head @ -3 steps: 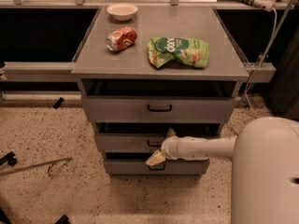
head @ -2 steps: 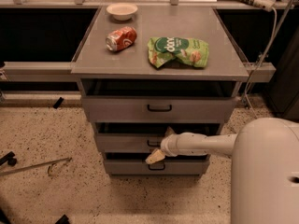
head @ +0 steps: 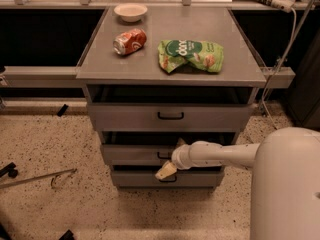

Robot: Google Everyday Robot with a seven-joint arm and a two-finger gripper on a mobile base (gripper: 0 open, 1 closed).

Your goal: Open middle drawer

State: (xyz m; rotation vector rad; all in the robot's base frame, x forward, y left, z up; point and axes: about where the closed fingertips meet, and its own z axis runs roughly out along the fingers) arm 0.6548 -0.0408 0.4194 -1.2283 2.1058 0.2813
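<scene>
1. Step in hand, as I read it: getting hold of the handle. The gripper (head: 171,160) sits right at the front of the middle drawer (head: 130,155), over the spot where its small black handle should be, and the white arm (head: 220,154) reaches in from the right.
2. The gripper is open, not clamped on anything. The handle is mostly hidden behind it, so I wouldn't call it grabbed.
3. The middle drawer is the grey front between the top drawer (head: 125,118) and the bottom drawer (head: 135,178), low in the cabinet, on the near face. It looks shut or barely out, so I'd say the opening itself is not done.
4. Next move, my guess: make sure the grip on the handle is solid, then pull straight toward the near side, level, no twisting. The gripper hangs low enough to sit close to the bottom drawer's handle (head: 168,179), so watch it doesn't snag that one instead.
5. The can (head: 130,41), chip bag (head: 190,55) and bowl (head: 130,11) lie on the cabinet top (head: 150,69), so a smooth pull seems wise to avoid jolting them.
</scene>
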